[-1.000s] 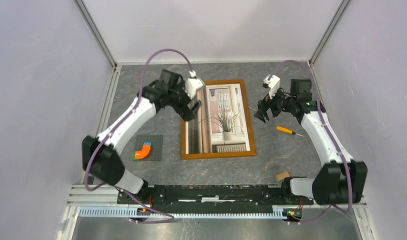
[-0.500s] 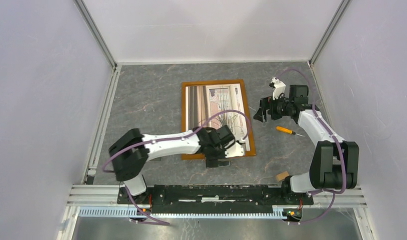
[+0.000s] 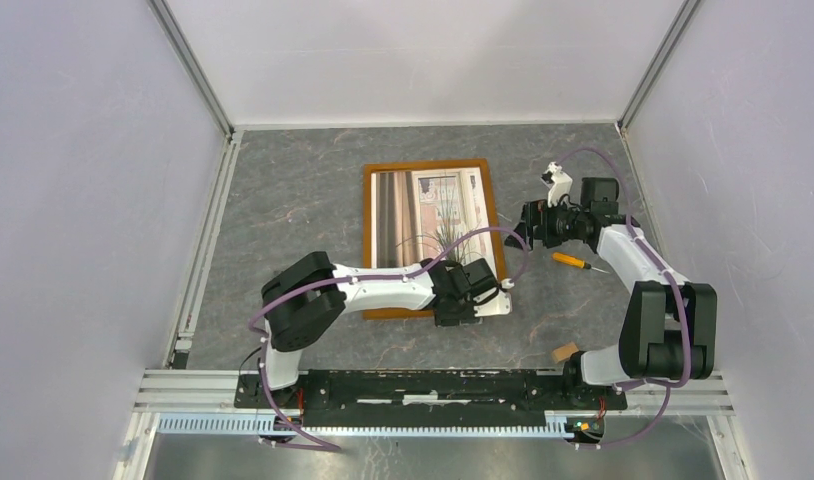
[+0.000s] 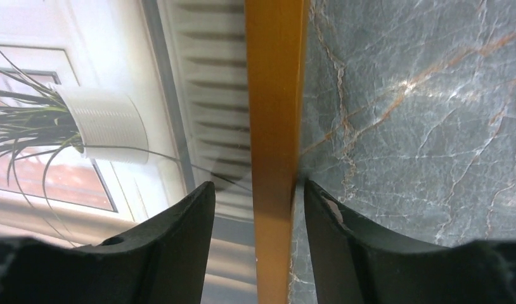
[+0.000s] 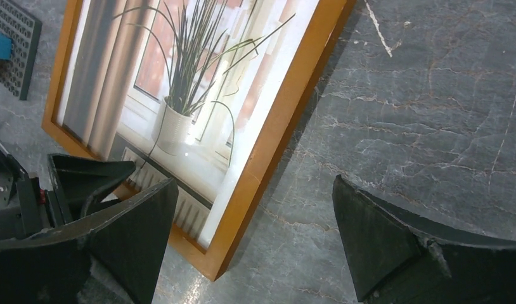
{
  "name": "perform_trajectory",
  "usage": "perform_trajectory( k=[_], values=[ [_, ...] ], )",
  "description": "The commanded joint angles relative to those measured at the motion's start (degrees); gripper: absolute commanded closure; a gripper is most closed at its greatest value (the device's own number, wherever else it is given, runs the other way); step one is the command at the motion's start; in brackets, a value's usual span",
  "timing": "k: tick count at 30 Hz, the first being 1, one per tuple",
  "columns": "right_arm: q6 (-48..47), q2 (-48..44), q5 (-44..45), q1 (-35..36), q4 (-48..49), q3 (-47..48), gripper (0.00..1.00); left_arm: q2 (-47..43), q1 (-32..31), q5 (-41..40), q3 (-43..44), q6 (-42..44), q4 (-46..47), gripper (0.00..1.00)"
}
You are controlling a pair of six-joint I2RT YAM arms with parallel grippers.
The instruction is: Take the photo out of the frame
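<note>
Frame (image 3: 430, 165) flat, face up on counter (image 3: 303, 200), photo (image 3: 433, 215) inside. Left hand (image 4: 255, 209) spread, straddling near border by right corner; right hand (image 5: 254, 190) spread wide, hovering off right edge. Risk: pinch slipping off narrow border, frame skidding or dropping mid-lift.
</note>
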Motion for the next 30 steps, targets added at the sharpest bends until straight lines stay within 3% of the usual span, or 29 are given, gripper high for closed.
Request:
perform_trajectory(
  k=[1, 5, 12, 21, 30],
  values=[
    [2.74, 0.3, -1.83, -1.16, 2.19, -0.4, 0.02, 2.19, -0.69, 0.01, 1.38, -2.99, 0.89, 0.43],
    [4.15, 0.35, -2.83, -1.4, 3.39, -1.69, 0.02, 2.89, -0.63, 0.86, 1.99, -3.54, -0.71, 0.56],
    [7.18, 2.22, -9.87, -1.35, 5.89, -5.07, 0.02, -4.71, -0.66, 3.26, 2.99, -4.56, -2.51, 0.97],
    [17.71, 3.19, -15.26, -1.35, 15.78, -12.03, 0.02, -14.72, -0.34, 3.5, -1.95, -3.32, 0.55, 0.98],
    [41.15, 9.04, -23.44, -0.71, 38.58, -19.5, 0.02, -17.1, -0.33, 5.72, -4.32, -0.87, 3.28, 0.98]
  ],
)
